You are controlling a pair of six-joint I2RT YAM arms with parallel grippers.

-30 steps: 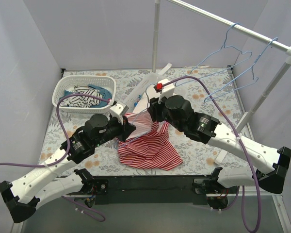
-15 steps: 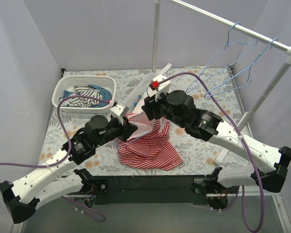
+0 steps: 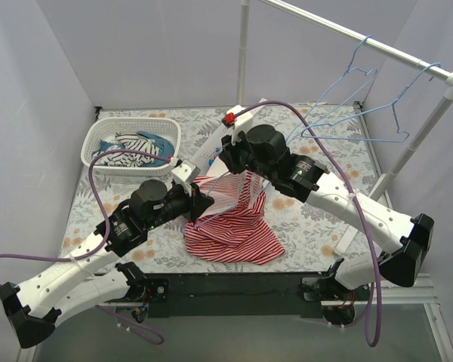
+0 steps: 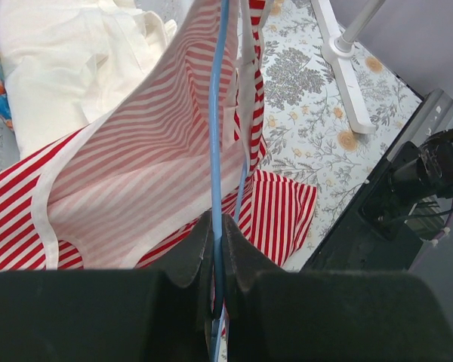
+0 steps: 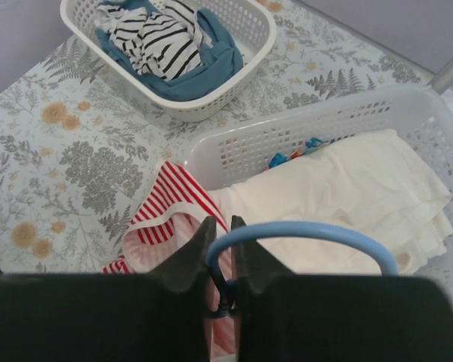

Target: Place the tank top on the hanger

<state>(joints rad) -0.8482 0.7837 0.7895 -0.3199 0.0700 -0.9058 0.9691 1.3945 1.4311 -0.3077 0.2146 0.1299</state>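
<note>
The red-and-white striped tank top [image 3: 238,230] hangs partly lifted, its lower part spread on the floral table. In the left wrist view it [image 4: 128,158] drapes around a blue wire hanger [image 4: 216,121]. My left gripper [image 4: 217,220] is shut on that hanger's wire; in the top view it [image 3: 202,202] sits at the garment's left edge. My right gripper [image 5: 217,224] is shut on the blue hanger's hook [image 5: 309,230], just above the tank top's strap [image 5: 162,200]. In the top view it [image 3: 231,161] is over the garment's top.
A white basket [image 3: 132,143] at back left holds a black-and-white striped garment [image 5: 162,38] on blue cloth. A second white basket [image 5: 234,147] holds cream-white cloth [image 5: 347,188]. Two blue hangers [image 3: 362,90] hang on the white rail [image 3: 340,30] at right. The rack foot [image 4: 340,68] lies nearby.
My right arm has swung left and toward the back, and its gripper has closed on the hanger hook. The hangers on the rail have swung. My left gripper has barely moved.
</note>
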